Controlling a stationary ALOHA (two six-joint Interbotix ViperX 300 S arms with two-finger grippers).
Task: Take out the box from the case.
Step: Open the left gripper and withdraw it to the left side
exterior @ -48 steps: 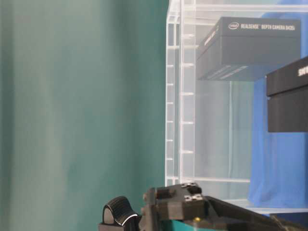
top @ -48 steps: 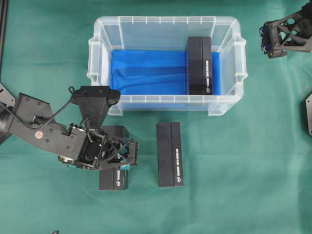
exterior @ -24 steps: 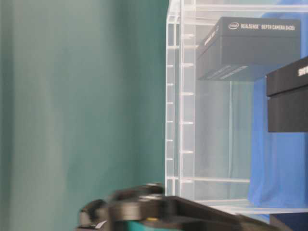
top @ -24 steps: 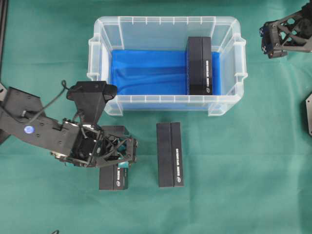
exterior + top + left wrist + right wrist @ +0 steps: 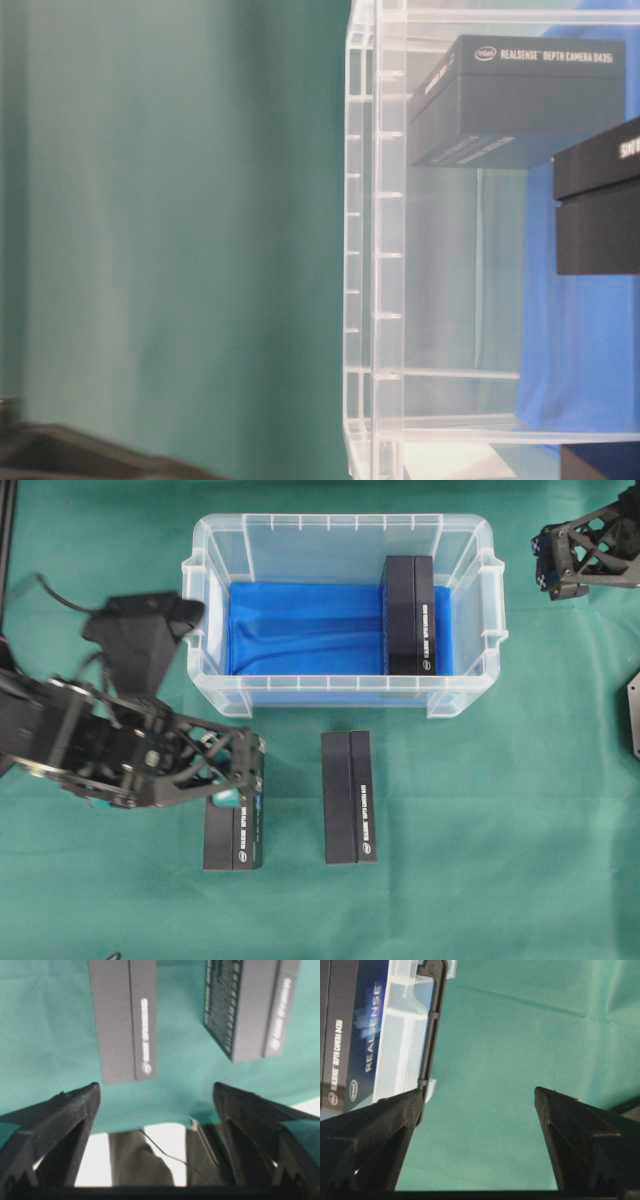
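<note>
Overhead: left gripper (image 5: 250,775) has pulled back toward 9 o'clock, off left box (image 5: 234,832) on green cloth (image 5: 480,860); jaws wide, empty. Middle box (image 5: 349,797) lies beside it. Last box (image 5: 410,615) stays in case (image 5: 340,695), 3 o'clock end, on blue cloth (image 5: 300,625). Right gripper (image 5: 550,565) parked at 2 o'clock, spread, holding nothing

Table-level: arm still in bottom left foreground; case wall clear

Left wrist: fingers (image 5: 60,1115) apart, two boxes ahead at 12

Right wrist: fingers (image 5: 375,1130) apart, case corner at 10

Judgement: release done, third box next
</note>
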